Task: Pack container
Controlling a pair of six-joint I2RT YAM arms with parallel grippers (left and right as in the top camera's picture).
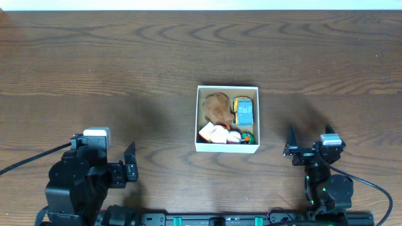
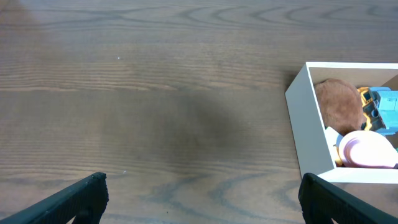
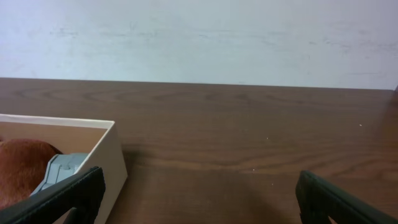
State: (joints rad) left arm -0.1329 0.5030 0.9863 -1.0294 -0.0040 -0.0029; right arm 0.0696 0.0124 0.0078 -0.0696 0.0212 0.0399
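Container [image 1: 227, 149], a white square box with a tan inside, sits on the dark wooden table [image 1: 113, 56] slightly right of centre and nearer the robot's edge than the far one. Toys crowd its floor: a brown furry lump [image 1: 217, 107] in the far left part, a blue and yellow toy vehicle [image 1: 244, 110] just beside it on the right, and pale pink rounded pieces [image 1: 221, 133] along the near wall. A small orange and green piece [image 1: 249, 136] lies in the near right corner.

The left gripper [image 2: 202, 190] rests well apart from the box on its left. Its two dark fingers are spread wide with only bare wood between them, and its wrist view catches the box's white side wall at the right edge. The right gripper [image 3: 199, 186] sits near the box's right side. Its fingers likewise stand wide apart and hold nothing, and the box's corner shows behind its left finger. Beyond the table's far edge stands a pale wall [image 3: 199, 37].
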